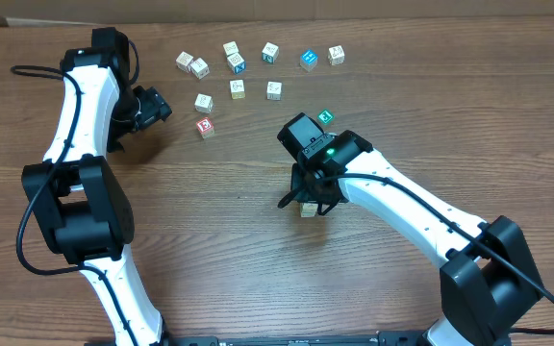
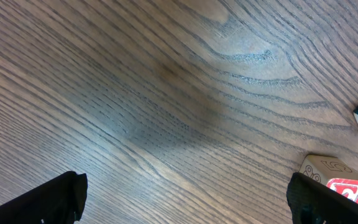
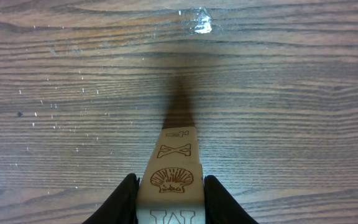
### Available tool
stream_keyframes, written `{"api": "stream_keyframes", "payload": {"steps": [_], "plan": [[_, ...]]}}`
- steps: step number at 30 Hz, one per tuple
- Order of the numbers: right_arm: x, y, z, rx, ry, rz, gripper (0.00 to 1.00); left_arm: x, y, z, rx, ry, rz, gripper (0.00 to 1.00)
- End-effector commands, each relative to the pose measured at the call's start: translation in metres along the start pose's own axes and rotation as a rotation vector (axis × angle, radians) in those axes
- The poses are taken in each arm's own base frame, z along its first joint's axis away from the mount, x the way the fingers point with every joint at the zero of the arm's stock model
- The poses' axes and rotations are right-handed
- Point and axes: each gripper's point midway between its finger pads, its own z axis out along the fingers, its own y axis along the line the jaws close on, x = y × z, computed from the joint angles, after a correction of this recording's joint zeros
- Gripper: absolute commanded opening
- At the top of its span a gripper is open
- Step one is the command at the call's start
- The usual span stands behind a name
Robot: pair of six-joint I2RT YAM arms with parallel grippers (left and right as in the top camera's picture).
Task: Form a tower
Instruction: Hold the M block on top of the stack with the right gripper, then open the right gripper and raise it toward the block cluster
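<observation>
Over on the left, the left gripper (image 2: 185,196) hangs with its jaws wide apart and nothing in them, low over bare wood near a red-faced cube (image 1: 205,126) and the loose cubes (image 1: 238,63) along the far edge. Centre-right, the right gripper (image 3: 169,193) is clamped on the top cube of the tower (image 3: 176,158), a narrow stack standing mid-table beneath the arm. The risk, I'd say: any sideways drag on letting go could topple that thin column.

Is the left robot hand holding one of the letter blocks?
No, the left gripper is wide open over bare wooden table, with nothing between its fingers; the red letter cube sits off beside one finger.
</observation>
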Motion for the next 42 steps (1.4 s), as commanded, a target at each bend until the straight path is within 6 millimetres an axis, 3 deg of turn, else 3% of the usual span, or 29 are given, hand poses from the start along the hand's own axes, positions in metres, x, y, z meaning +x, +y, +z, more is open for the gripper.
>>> {"api": "stream_keyframes", "payload": {"steps": [1,17,22,28,33,40,42], "plan": [[0.002,0.001,0.002,0.001,0.004,-0.006,0.27,-0.005,-0.002,-0.016,0.015,-0.039,0.016,0.99],[0.003,0.0,0.002,0.006,0.008,-0.022,0.28,-0.005,-0.002,-0.016,0.015,-0.039,0.016,1.0],[0.003,0.0,0.002,0.006,0.008,-0.021,0.35,-0.005,-0.002,-0.016,0.015,-0.039,0.016,0.99],[-0.002,0.003,0.002,-0.008,-0.013,-0.052,0.53,-0.005,-0.002,-0.016,0.015,-0.039,0.016,0.99],[-0.035,0.008,-0.024,-0.049,-0.082,-0.09,0.63,-0.005,-0.002,-0.016,0.015,-0.039,0.016,0.99],[-0.112,0.006,-0.11,-0.119,-0.288,-0.167,0.68,-0.005,-0.002,-0.016,0.015,-0.039,0.016,1.0],[-0.135,0.0,-0.123,-0.124,-0.365,-0.179,0.65,-0.005,-0.002,-0.016,0.015,-0.039,0.016,0.99]]}}
